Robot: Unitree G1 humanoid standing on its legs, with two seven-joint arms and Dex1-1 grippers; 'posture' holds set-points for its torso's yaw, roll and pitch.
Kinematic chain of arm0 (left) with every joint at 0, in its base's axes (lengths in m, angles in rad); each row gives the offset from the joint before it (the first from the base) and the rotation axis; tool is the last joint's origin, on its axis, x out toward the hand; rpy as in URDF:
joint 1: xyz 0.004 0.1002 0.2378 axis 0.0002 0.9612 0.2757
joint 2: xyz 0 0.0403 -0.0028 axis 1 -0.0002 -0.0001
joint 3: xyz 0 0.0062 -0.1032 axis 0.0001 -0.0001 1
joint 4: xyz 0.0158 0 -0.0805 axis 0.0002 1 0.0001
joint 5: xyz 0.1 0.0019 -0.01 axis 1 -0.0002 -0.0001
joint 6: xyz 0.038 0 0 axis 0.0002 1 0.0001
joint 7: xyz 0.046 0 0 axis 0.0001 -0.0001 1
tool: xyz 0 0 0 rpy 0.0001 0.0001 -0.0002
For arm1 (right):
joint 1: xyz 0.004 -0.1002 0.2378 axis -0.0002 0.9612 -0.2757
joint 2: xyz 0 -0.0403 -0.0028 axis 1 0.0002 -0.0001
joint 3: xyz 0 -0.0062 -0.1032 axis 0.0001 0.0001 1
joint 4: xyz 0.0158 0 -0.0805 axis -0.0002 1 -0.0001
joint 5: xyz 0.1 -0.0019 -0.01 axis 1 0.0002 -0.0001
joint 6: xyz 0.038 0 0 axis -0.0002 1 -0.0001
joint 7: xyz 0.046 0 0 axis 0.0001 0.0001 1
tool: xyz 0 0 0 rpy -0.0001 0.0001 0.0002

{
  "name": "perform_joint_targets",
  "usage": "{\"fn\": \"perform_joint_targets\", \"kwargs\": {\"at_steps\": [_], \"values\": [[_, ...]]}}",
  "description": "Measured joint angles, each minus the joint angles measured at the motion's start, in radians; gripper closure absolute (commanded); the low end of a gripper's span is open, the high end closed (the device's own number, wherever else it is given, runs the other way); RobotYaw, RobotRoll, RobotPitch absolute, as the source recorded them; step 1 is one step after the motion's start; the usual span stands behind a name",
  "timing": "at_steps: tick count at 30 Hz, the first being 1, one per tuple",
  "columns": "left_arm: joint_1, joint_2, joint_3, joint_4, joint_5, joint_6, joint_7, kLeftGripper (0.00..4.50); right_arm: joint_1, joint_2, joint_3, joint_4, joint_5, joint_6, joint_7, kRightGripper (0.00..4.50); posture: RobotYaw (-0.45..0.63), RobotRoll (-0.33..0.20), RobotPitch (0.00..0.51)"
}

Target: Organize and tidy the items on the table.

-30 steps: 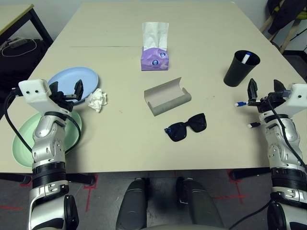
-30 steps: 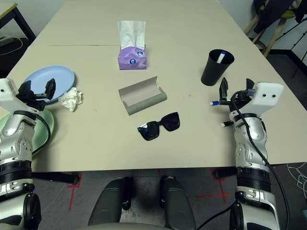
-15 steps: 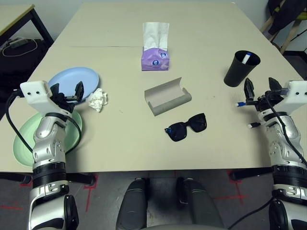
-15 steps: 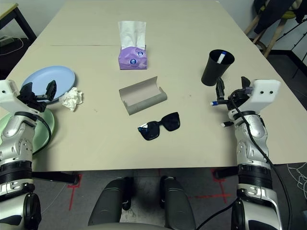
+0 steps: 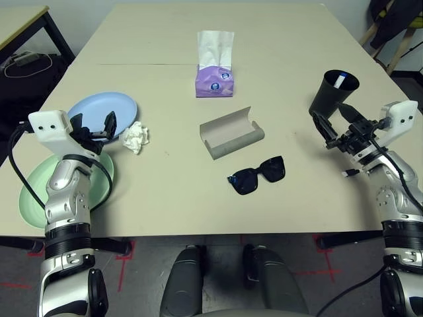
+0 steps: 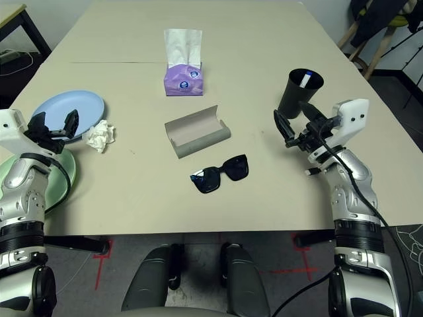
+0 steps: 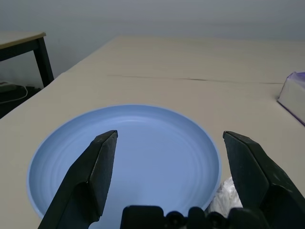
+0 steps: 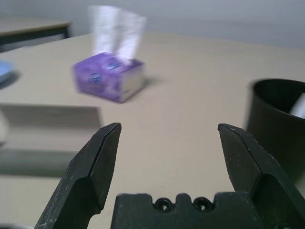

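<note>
while both grippers stand with fingers apart and empty, the left gripper [image 5: 92, 125] hovers over the pale blue plate [image 5: 99, 109] beside the tissue wad [image 5: 135, 137], the right gripper [image 5: 337, 127] just below the black cup [image 5: 332, 94].

The bench [image 5: 165, 178] top looked smooth and matt. The blue plate [image 7: 143, 152] was smooth with fine rings and a soft shine. The sunglasses [image 5: 256, 176] looked like shiny black plastic. The tissue wad [image 5: 135, 137] was crumpled white paper. The glasses case [image 5: 231, 133] looked matt grey. The cup [image 5: 332, 94] was dull black.
</note>
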Motion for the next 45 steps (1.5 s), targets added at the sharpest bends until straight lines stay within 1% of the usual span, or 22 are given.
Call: {"fn": "perform_joint_targets", "kwargs": {"at_steps": [6, 7, 11, 16, 20, 25, 30, 33, 35, 37, 42, 45], "values": [[0.0, 0.001, -0.009, -0.017, 0.001, 0.002, -0.01, 0.0, -0.001, -0.041, 0.095, -0.063, 0.036, 0.037, 0.219, 0.04, 0.07, 0.0, 0.127], [0.0, 0.001, -0.009, -0.018, 0.001, 0.002, -0.012, 0.0, -0.001, -0.048, 0.106, -0.07, 0.043, 0.044, 0.251, 0.04, 0.08, 0.0, 0.12], [0.001, 0.002, -0.01, -0.021, 0.003, 0.003, -0.015, 0.0, -0.011, -0.054, 0.122, -0.081, 0.064, 0.059, 0.337, 0.04, 0.08, 0.0, 0.121], [0.018, 0.002, -0.019, -0.053, 0.004, 0.016, -0.017, 0.0, -0.017, -0.072, 0.183, -0.094, 0.052, 0.042, 0.444, 0.04, 0.09, 0.0, 0.125], [0.03, 0.003, -0.027, -0.07, 0.005, 0.03, -0.022, 0.0, -0.026, -0.097, 0.216, -0.084, 0.017, -0.019, 0.516, 0.04, 0.1, 0.0, 0.124], [0.039, 0.009, -0.027, -0.091, 0.006, 0.035, -0.026, 0.0, -0.071, -0.104, 0.222, -0.021, -0.028, -0.138, 0.564, 0.04, 0.11, 0.0, 0.124], [0.047, 0.014, -0.034, -0.099, 0.01, 0.044, -0.037, 0.0, -0.08, -0.103, 0.228, 0.008, -0.037, -0.165, 0.586, 0.04, 0.11, 0.0, 0.13], [0.048, 0.047, -0.038, -0.119, 0.009, 0.084, -0.057, 0.0, -0.078, -0.098, 0.229, 0.008, -0.036, -0.165, 0.587, 0.04, 0.12, 0.0, 0.131], [0.042, 0.101, -0.037, -0.136, 0.008, 0.156, -0.059, 0.0, -0.074, -0.094, 0.229, 0.008, -0.035, -0.161, 0.586, 0.04, 0.12, 0.0, 0.131], [0.032, 0.139, -0.024, -0.138, 0.001, 0.219, -0.057, 0.0, -0.068, -0.092, 0.229, 0.007, -0.033, -0.158, 0.583, 0.04, 0.11, 0.0, 0.133], [0.029, 0.276, 0.014, -0.141, -0.034, 0.45, -0.071, 0.0, -0.047, -0.081, 0.229, -0.027, -0.028, -0.138, 0.571, 0.04, 0.12, 0.0, 0.137], [0.053, 0.352, 0.045, -0.155, -0.066, 0.596, -0.093, 0.0, -0.038, -0.08, 0.228, -0.043, -0.023, -0.126, 0.565, 0.04, 0.12, 0.0, 0.137]]}}
